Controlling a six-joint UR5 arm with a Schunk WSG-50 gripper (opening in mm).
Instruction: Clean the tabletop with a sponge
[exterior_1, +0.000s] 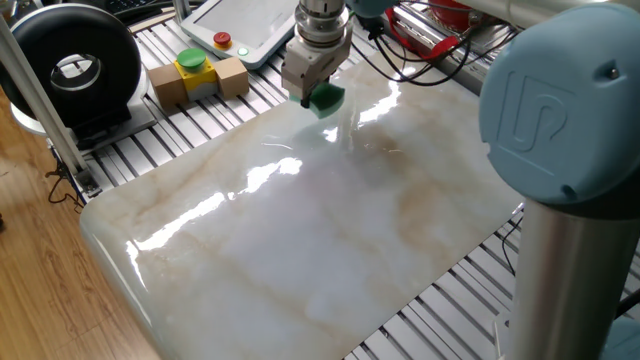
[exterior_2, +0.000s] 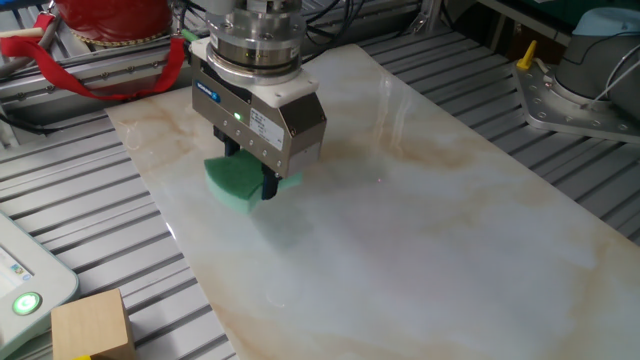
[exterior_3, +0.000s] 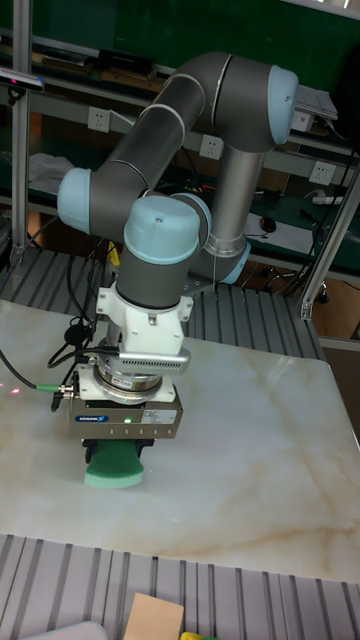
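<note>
The marble tabletop fills the middle of every view. My gripper points straight down near the slab's far edge, shut on the green sponge. The sponge is held above the marble and sticks out beyond the fingers on both sides. The fingers are visible below the gripper body.
A cardboard box with a yellow-and-green button and a white pendant lie on the ribbed frame beyond the slab. A red object with cables sits near the slab's corner. A black round device stands at the left.
</note>
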